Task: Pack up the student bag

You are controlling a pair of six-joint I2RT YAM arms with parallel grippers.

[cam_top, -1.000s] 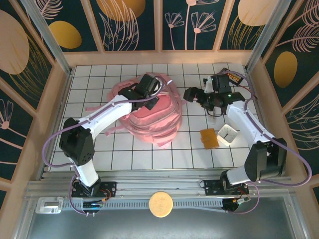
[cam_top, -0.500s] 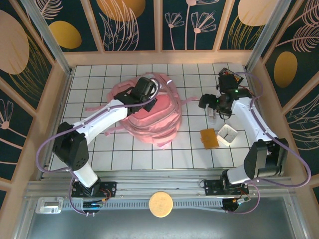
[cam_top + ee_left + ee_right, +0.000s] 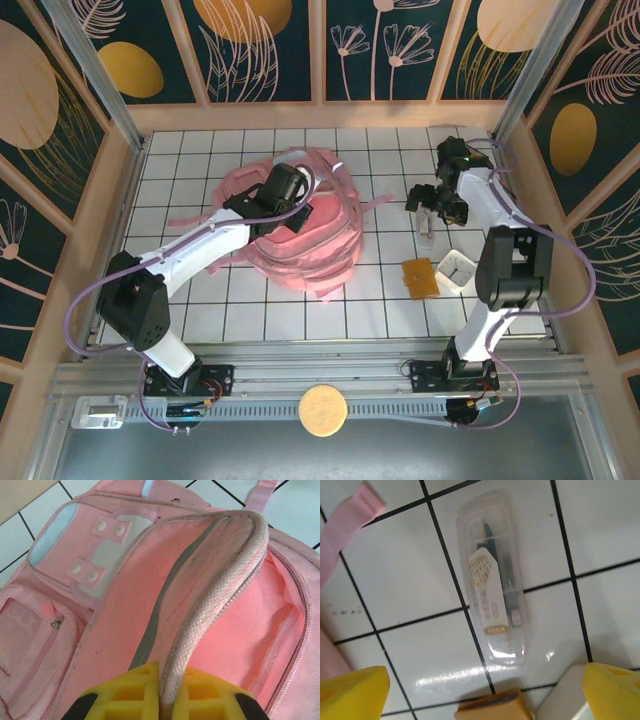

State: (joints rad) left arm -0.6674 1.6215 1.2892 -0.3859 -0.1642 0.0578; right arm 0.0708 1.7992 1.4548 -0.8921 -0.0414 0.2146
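The student bag (image 3: 305,245), a large pale-pink backpack, lies on the white tiled table left of centre. In the left wrist view my left gripper (image 3: 172,700) is shut on the bag's (image 3: 125,605) pale woven-trimmed opening edge, holding the flap up so the pink lining shows. From above, my left gripper (image 3: 290,190) sits over the bag's top. At the back right, my right gripper (image 3: 432,205) hangs open above a clear plastic case (image 3: 427,228). The case (image 3: 492,580) lies flat between the yellow fingers (image 3: 352,695), untouched.
A tan leather pouch (image 3: 420,277) and a white square clock lie just in front of the clear case. A loose pink strap (image 3: 350,525) reaches toward it. Wooden walls (image 3: 520,180) enclose the table. A round tan disc (image 3: 322,410) rests on the front rail.
My right arm has swung away from the bag toward the back right and now hovers over the clear case. The left gripper has shifted slightly toward the front, still gripping the bag's edge.
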